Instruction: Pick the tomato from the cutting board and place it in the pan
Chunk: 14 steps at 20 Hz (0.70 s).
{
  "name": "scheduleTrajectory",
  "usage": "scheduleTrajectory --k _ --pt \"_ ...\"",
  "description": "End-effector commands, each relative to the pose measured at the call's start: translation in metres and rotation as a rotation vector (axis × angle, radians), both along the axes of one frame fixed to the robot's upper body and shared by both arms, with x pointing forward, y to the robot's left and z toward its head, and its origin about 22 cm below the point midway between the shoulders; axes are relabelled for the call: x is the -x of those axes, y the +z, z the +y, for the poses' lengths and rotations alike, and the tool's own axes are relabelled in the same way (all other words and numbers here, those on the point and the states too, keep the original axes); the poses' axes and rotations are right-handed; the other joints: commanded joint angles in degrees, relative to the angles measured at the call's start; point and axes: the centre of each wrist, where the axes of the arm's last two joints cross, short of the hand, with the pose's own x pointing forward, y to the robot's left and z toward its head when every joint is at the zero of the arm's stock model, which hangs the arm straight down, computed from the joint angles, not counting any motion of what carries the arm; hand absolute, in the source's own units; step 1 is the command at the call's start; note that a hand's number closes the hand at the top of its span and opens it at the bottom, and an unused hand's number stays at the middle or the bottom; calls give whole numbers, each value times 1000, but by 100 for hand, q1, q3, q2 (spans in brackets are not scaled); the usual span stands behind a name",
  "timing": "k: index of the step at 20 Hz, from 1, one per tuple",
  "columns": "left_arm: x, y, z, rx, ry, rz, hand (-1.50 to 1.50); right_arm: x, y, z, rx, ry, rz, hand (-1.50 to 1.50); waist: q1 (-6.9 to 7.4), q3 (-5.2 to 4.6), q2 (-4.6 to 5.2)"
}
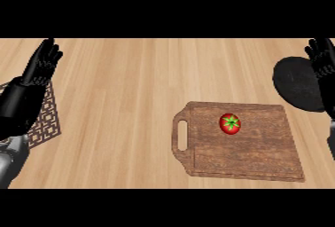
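The small round red tomato point(230, 123) lies on the brown wooden cutting board point(252, 155) near the round black pan point(296, 84), probably light, smooth and squashy, best held gently round its sides, while the black right hand point(322, 57) and left hand point(42, 60) are wide open and empty.

One head view covers the scene. The camera sits above the near side of the worktop point(131, 88) and faces steeply down and forward, so the far side runs along the top of the frame. Range is moderately close: the cutting board point(262, 150) fills the lower right, the left hand point(42, 60) shows at the left edge and the right hand point(322, 55) at the right edge.
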Motion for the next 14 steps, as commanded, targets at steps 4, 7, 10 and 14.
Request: scheduleTrajectory --k 4,7,10,14 --pt "-7 -35 11 115 171 191 0 14 -93 29 -165 158 215 150 106 -33 -246" --pt "3 -71 -6 214 199 354 0 33 -138 32 -146 136 345 150 125 -35 -249" --pt "6 -68 12 216 263 356 0 70 -138 16 38 -145 70 -150 -161 -46 -345" --pt "10 -63 9 234 267 369 0 112 -126 -8 180 -246 -3 -150 -168 -52 -375"
